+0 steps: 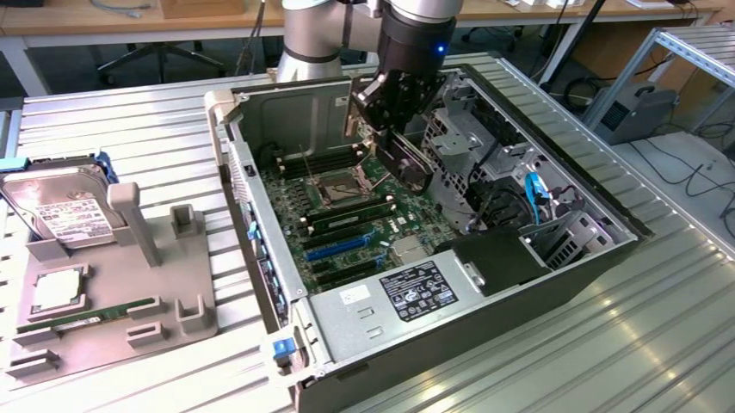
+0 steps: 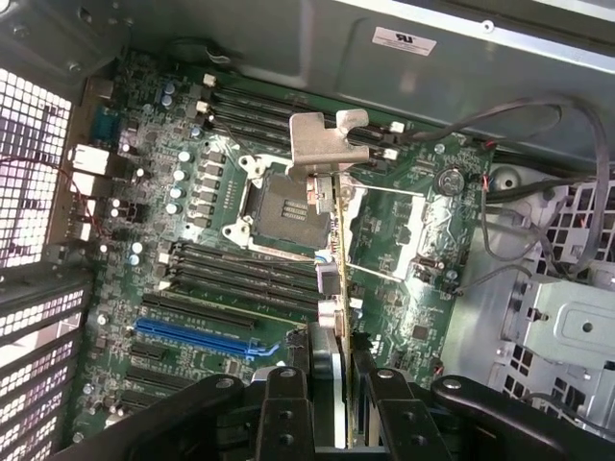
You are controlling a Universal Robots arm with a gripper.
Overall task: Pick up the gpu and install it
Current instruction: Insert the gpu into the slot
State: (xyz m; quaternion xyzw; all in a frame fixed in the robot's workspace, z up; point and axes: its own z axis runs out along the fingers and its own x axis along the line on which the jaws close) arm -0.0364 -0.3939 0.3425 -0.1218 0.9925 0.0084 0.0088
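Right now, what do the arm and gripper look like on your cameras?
The arm is a silver-grey tube with rounded joints, ending in a black cylindrical wrist section carrying a small blue light. The gripper is black, with jointed link fingers pinned by round pivot bolts.

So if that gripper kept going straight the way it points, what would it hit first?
The gripper, shut on the gpu, points down into the case. The gpu would probably meet the motherboard first, near the CPU socket; depth is hard to judge.
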